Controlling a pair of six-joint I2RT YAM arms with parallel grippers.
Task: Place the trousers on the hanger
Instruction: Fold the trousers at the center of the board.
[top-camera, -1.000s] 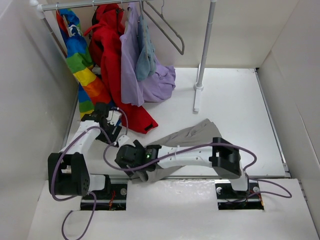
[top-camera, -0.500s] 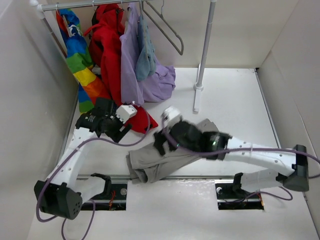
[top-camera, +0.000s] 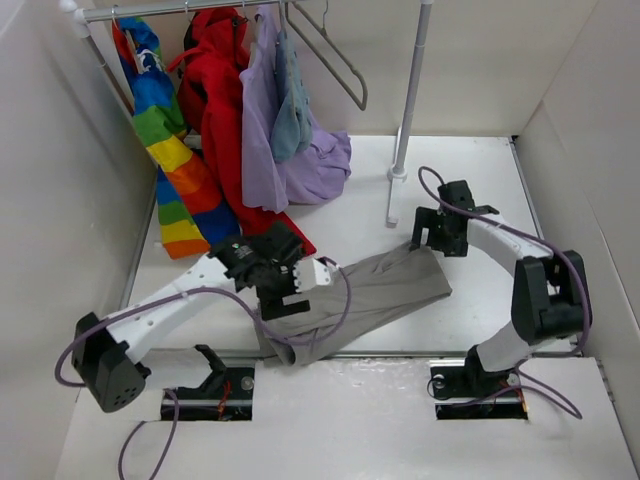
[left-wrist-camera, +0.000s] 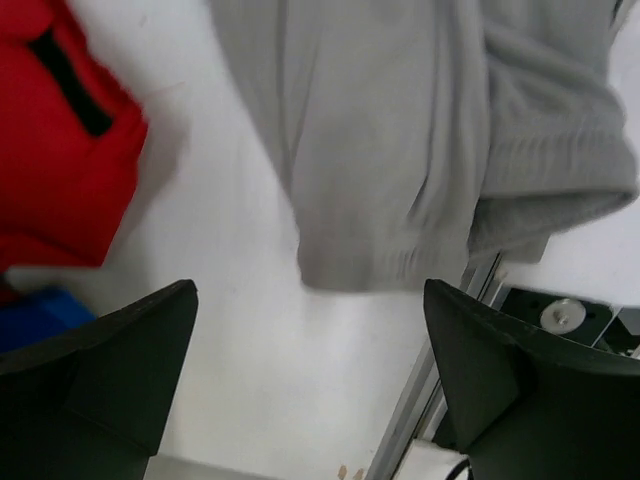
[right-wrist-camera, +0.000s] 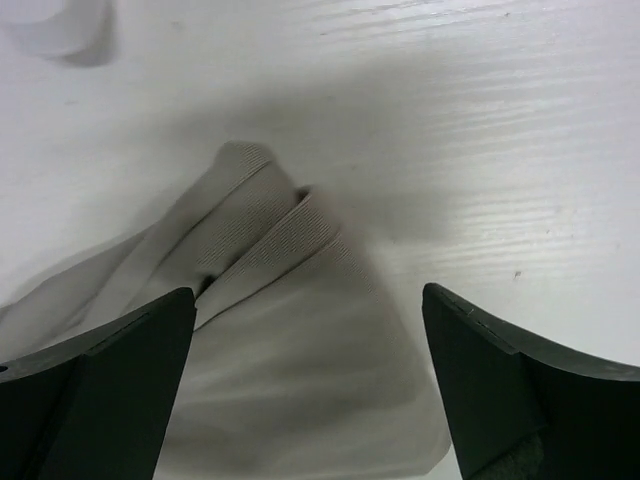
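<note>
The taupe trousers (top-camera: 375, 290) lie flat on the white table, waist end near the front edge, cuffs toward the back right. My left gripper (top-camera: 283, 303) hovers open at the waist end. In the left wrist view the waistband (left-wrist-camera: 400, 180) lies just beyond the gripper (left-wrist-camera: 310, 375), with only bare table between its fingers. My right gripper (top-camera: 422, 238) is open above the cuffs. In the right wrist view the ribbed cuffs (right-wrist-camera: 265, 250) lie between the spread fingers of that gripper (right-wrist-camera: 310, 395). The slim grey hanger (top-camera: 338, 58) hangs empty on the rail.
On the rail (top-camera: 180, 10) hang a rainbow garment (top-camera: 160, 130), a red coat (top-camera: 220, 110), a lilac garment (top-camera: 270, 150) and a small blue-grey one (top-camera: 293, 115). The rack's upright pole (top-camera: 410, 90) stands behind the cuffs. The red coat's hem (left-wrist-camera: 50, 150) lies by the waist.
The left arm swung in from the far left to the waist end. The right arm swept from the front left to the cuffs, and the trousers now lie spread out. Both grippers opened wider.
</note>
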